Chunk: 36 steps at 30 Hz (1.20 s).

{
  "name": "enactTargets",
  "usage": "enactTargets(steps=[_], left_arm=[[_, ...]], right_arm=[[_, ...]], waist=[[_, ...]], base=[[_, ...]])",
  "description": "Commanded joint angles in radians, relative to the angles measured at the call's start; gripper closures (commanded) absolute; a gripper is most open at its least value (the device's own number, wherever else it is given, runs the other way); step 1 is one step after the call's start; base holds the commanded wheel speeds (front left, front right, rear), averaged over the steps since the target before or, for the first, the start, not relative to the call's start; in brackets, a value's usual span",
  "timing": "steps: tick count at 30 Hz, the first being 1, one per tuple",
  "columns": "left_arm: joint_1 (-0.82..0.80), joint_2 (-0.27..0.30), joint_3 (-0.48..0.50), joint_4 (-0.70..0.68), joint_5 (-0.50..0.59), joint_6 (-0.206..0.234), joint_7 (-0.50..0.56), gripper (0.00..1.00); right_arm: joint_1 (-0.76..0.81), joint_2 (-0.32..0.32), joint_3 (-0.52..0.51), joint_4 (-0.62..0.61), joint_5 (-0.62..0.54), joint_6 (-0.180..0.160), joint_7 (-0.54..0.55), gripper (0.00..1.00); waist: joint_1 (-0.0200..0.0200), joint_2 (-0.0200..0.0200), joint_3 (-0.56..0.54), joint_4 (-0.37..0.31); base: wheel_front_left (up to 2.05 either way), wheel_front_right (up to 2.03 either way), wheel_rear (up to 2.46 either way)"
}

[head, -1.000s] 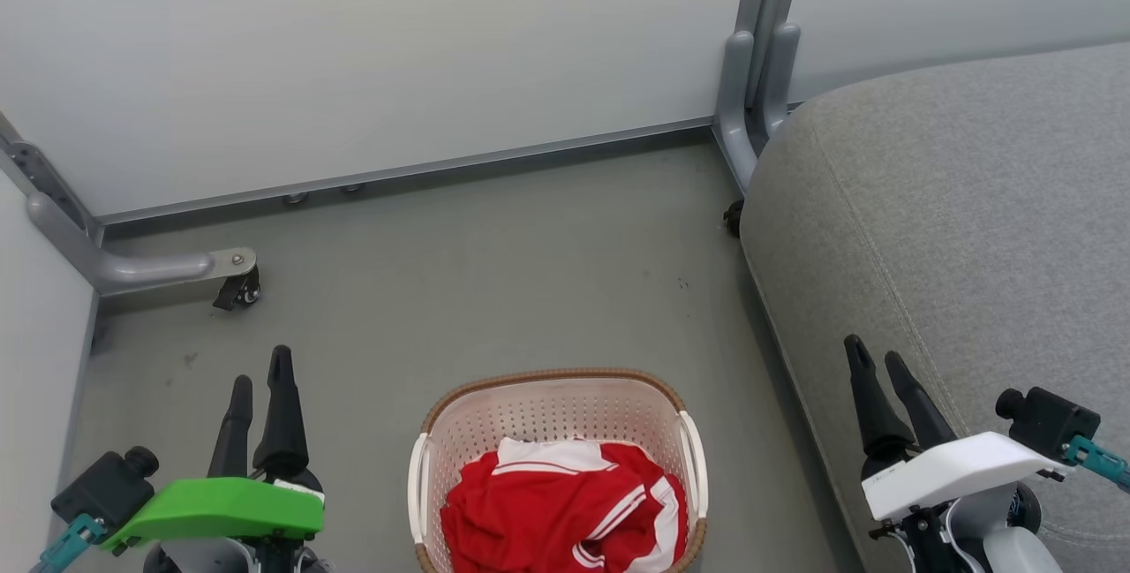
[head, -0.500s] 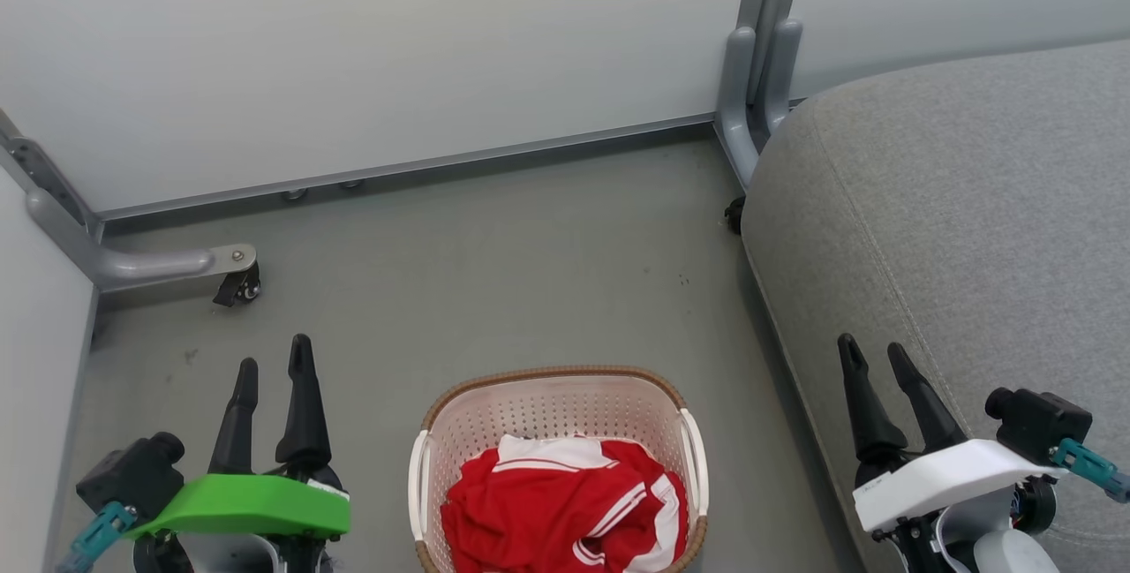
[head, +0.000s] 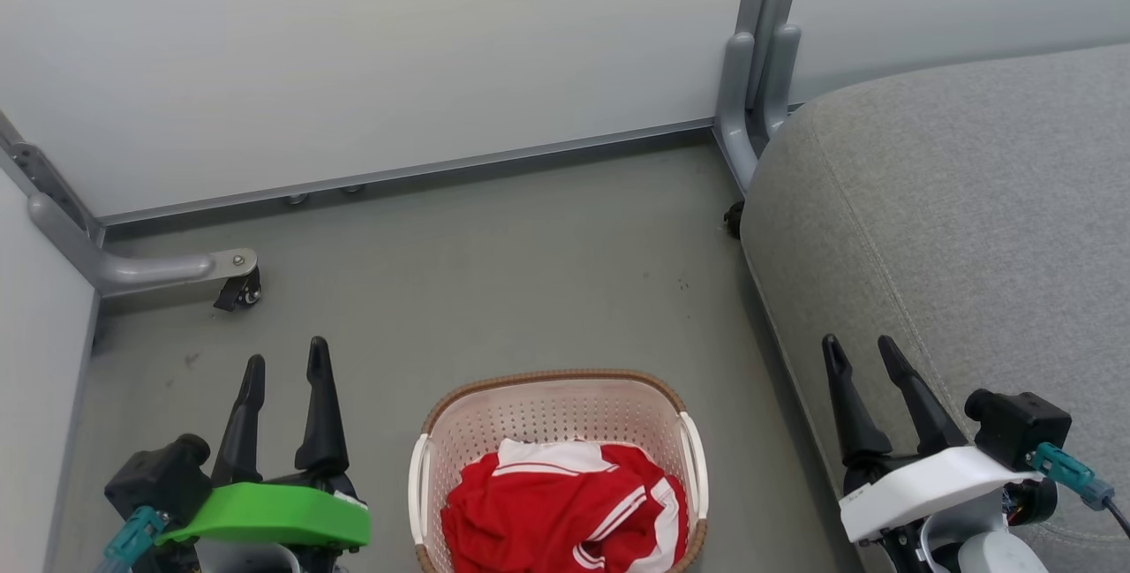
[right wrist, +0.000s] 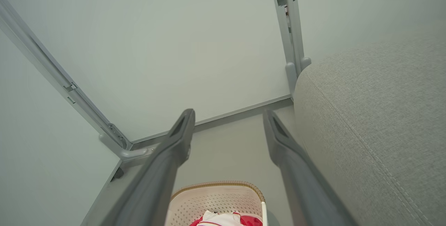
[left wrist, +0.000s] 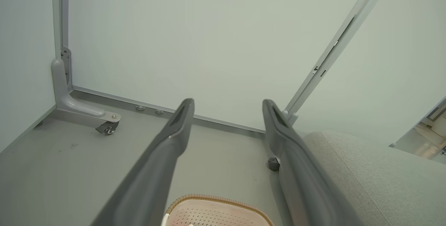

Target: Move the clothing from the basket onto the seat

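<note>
Bare floor beyond and left of the basket (open above), seat close on the right.

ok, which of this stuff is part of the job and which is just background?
Job:
- red clothing, piled in the basket
- cream basket, on the floor
- grey seat, on the robot's right
- left gripper and right gripper, both open and empty

Background:
- caster foot
- wall panels
- corner post

Both arms sit low — the left gripper and right gripper point forward, fingers spread apart, holding nothing.
</note>
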State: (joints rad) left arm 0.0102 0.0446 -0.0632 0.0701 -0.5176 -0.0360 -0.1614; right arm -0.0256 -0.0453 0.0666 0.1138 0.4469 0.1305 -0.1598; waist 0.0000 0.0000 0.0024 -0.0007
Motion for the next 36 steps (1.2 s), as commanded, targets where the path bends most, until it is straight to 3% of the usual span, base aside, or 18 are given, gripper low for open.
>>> enactTargets(steps=[1,36], left_arm=[[0.005,0.007,-0.004,-0.013,0.03,0.002,-0.009,0.0],[0.031,0.008,-0.047,0.003,0.279,-0.007,-0.083,0.0]], right_arm=[[0.007,-0.005,0.002,-0.013,-0.028,0.0,-0.012,0.0],[0.025,-0.007,0.011,-0.041,-0.269,0.0,-0.084,0.0]], waist=[[0.0,0.0,-0.001,0.0],[0.0,0.0,-0.003,0.004]], base=[[0.0,0.0,0.0],[0.0,0.0,0.0]])
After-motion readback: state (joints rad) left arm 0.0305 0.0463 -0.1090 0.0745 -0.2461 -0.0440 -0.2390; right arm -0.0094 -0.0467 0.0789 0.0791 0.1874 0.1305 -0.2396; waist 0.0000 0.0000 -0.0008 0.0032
